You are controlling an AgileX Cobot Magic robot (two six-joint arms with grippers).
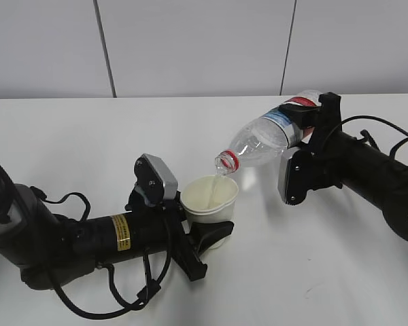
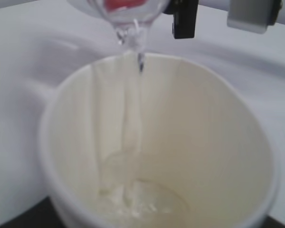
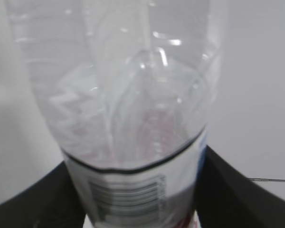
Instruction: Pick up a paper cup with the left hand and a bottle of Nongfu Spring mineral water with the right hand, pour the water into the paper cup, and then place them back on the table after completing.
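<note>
My left gripper (image 1: 202,234) is shut on a white paper cup (image 1: 211,202) and holds it upright, low over the white table (image 1: 88,136). My right gripper (image 1: 304,125) is shut on the clear water bottle (image 1: 262,141) at its labelled end. The bottle is tilted mouth-down to the left, its red-ringed neck (image 1: 226,163) just over the cup's rim. A thin stream of water (image 2: 138,66) falls into the cup (image 2: 190,142), and a shallow pool (image 2: 142,197) lies at its bottom. The right wrist view shows the bottle (image 3: 133,104) between black fingers (image 3: 33,197).
The grey wall with panel seams (image 1: 105,47) runs behind the table's far edge. Black cables (image 1: 115,302) loop beside the left arm near the front edge. Another cable (image 1: 384,125) trails by the right arm at the far right.
</note>
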